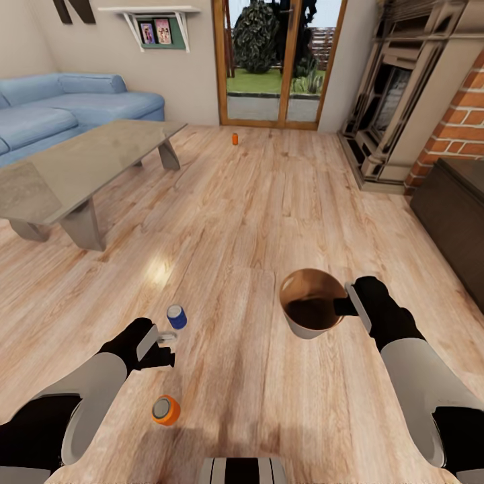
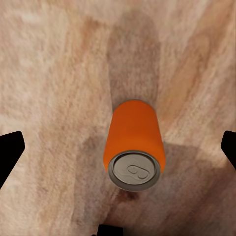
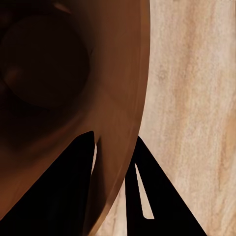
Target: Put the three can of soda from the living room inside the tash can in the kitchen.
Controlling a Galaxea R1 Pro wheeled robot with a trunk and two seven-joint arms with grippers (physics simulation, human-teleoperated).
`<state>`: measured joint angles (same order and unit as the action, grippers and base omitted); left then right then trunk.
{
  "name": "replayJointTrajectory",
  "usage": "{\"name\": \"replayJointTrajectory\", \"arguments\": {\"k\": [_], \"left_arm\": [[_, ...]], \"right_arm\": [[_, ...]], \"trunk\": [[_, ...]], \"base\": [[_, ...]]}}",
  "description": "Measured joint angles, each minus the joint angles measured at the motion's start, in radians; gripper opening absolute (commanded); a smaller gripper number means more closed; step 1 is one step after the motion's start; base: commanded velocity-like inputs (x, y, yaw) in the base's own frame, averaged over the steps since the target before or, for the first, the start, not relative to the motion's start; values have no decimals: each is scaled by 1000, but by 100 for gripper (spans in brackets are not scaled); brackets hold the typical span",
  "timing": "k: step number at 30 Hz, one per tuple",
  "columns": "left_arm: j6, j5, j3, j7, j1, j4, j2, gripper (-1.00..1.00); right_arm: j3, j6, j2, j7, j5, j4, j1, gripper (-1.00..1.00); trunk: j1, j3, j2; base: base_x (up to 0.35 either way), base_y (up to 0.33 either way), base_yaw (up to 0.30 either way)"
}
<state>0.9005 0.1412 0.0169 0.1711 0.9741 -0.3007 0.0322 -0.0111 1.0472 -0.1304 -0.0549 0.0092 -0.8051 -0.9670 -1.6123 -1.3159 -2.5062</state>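
While pinching the bin (image 1: 306, 316) rim with the right claw (image 3: 115, 162) for carrying, holding the left claw (image 2: 118, 147) spread above an orange can (image 2: 133, 142), ready to grab.

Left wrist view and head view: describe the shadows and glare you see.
Left wrist view: the orange can casts a long soft shadow across the plank floor. Head view: a bright glare patch sits on the floor near the low table, and the bin interior is dark.
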Motion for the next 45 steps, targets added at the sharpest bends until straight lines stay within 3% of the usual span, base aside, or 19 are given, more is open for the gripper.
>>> {"name": "replayJointTrajectory", "arguments": {"k": [5,11,15,45], "left_arm": [[0,0,0,1,0,0,-4,100],[0,0,-1,0,-2,0,-14,100],[-1,0,-1,-1,-4,0,-14,100],[-71,-1,-3,-2,-12,1,-18,100]], "right_arm": [[2,0,-5,0,3,0,-12,-100],[-5,0,-6,1,3,20,-91,-100],[-13,0,-5,1,-1,31,-113,-100],[-21,0,0,0,2,42,-123,-100]], "trunk": [[0,-8,0],[0,-17,0],[0,-24,0],[0,-71,0]], "base": [[0,0,0],[0,0,0],[0,0,0],[0,0,0]]}}
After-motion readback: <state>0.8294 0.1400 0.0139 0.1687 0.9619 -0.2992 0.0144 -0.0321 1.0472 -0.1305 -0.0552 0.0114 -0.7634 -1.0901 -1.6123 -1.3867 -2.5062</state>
